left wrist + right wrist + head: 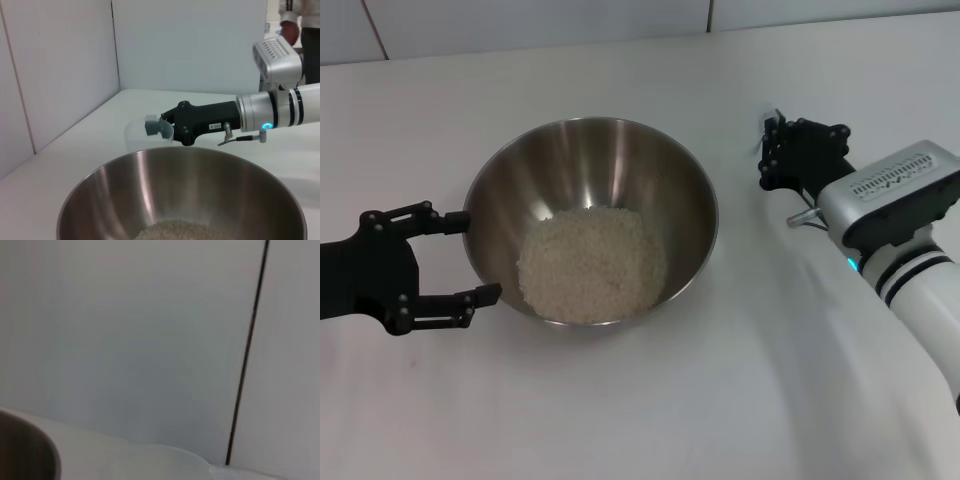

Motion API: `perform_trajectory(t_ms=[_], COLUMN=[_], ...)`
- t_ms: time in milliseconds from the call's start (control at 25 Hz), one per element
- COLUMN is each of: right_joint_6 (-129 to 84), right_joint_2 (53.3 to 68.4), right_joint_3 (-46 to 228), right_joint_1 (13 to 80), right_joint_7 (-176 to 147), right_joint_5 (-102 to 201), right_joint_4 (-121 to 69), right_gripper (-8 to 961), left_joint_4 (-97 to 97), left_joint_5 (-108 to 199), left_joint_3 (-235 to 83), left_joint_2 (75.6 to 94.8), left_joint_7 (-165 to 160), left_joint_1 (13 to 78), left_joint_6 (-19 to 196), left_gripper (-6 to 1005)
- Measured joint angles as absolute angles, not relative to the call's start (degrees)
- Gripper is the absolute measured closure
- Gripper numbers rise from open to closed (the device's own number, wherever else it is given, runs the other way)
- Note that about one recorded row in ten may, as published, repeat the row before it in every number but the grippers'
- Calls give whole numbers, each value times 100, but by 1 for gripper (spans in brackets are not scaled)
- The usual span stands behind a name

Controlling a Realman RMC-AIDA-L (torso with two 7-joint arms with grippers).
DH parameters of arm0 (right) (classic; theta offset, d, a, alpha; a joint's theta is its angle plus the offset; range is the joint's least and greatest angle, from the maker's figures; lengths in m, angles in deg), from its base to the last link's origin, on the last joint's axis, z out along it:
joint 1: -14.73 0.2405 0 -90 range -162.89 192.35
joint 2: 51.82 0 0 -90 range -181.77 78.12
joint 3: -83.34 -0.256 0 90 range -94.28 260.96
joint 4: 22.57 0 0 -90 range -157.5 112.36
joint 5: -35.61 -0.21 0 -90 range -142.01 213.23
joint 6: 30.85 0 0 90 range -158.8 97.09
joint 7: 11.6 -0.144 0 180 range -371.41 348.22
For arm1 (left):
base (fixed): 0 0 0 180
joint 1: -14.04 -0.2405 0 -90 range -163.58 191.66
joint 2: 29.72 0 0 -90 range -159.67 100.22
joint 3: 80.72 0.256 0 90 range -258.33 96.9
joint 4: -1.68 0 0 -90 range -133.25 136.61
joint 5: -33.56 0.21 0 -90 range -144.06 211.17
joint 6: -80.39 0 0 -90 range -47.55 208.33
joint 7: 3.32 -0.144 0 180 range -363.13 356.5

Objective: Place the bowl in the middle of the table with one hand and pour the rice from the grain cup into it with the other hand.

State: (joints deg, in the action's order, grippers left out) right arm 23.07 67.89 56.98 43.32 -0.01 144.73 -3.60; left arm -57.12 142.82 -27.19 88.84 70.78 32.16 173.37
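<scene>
White table (620,400) holds the bowl (500,190) of rice (592,262), with the left gripper (470,258) spread wide beside its rim. Right gripper (159,128) seems to pinch the empty grain cup (137,136), so set it down gently, upright, then let go.

the steel bowl (590,218) sits mid-table (650,400) holding a rice (592,264) heap; the clear grain cup (145,136) is held by the right gripper.

Grain cup (145,136) mostly hidden by right hand (159,127).

The bowl (590,220) fills the middle of the desk (720,400), flanked closely by the left gripper (470,258) and, farther off, the right gripper (772,155). Bare desk lies open in front of the bowl; walls close the far side.
</scene>
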Motion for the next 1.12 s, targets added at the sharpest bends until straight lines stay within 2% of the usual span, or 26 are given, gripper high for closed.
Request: perform_trajectory(t_ms=[400, 600, 800, 920, 960, 1040, 1120], right_joint_6=[2074, 2115, 2569, 3080, 3315, 3872, 4405], right_joint_2=[6779, 6767, 6737, 6717, 6691, 6570, 6325], right_joint_3=[5890, 5929, 5923, 5924, 5922, 5955, 5991], right_joint_1=[4312, 4000, 3399, 2958, 2821, 2587, 2459], right_joint_7=[-16, -25, -27, -53, -137, -570, -1307], right_joint_5=[14482, 14486, 14487, 14493, 14494, 14571, 14848], right_joint_4=[-339, -100, 161, 259, 268, 250, 223], right_gripper=[801, 789, 555, 328, 295, 228, 162], left_joint_4=[-5710, -5691, -5678, -5674, -5674, -5664, -5661], left_joint_5=[14296, 14298, 14298, 14298, 14298, 14297, 14296], left_joint_3=[-2717, -2711, -2705, -2703, -2703, -2702, -2702], left_joint_2=[8884, 8884, 8884, 8884, 8884, 8889, 8892], left_joint_7=[7077, 7077, 7077, 7077, 7077, 7077, 7077], left_joint_1=[3257, 3268, 3268, 3281, 3281, 3296, 3301], left_joint_6=[17300, 17284, 17284, 17283, 17283, 17284, 17285], left_gripper=[133, 133, 133, 133, 133, 133, 133])
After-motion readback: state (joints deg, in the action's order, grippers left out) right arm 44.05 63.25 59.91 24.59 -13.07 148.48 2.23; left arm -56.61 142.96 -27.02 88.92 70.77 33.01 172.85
